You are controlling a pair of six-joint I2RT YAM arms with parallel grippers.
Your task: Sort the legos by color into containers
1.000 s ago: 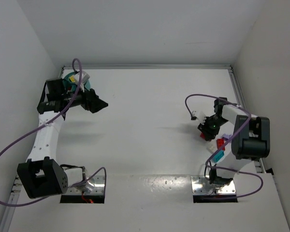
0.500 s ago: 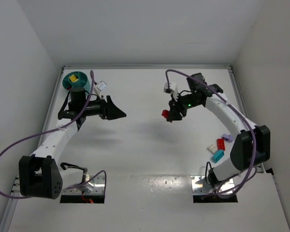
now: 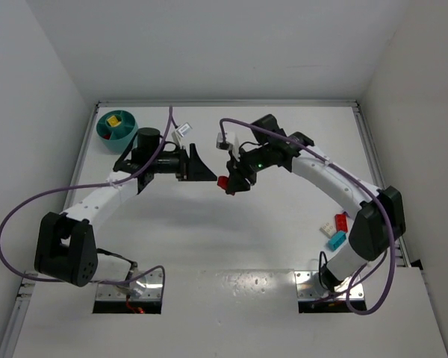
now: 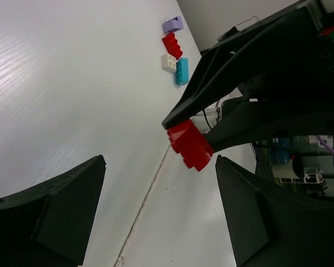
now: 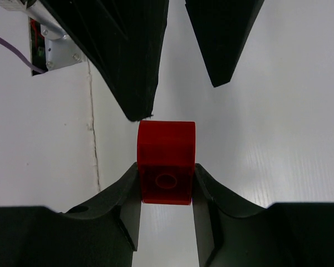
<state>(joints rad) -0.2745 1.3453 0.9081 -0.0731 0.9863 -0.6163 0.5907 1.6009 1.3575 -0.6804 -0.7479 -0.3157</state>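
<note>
Top view: a round teal plastic bowl (image 3: pixel 104 135) sits upper left holding 1 yellow brick (image 3: pixel 114 119). Several loose bricks (image 3: pixel 334 230) lie lower right on the white table (image 3: pixel 284 253). Both arms stretch to mid-frame, the left claw (image 3: pixel 203 165) agape and facing the right claw (image 3: pixel 228 183).

Left wrist view: the right claw pinches a small red plastic brick (image 4: pixel 189 146), studded and held tilted, at centre.

Right wrist view: the brick sits clamped at centre, with the left claw's 2 fingers (image 5: pixel 128 61) just above it.
</note>
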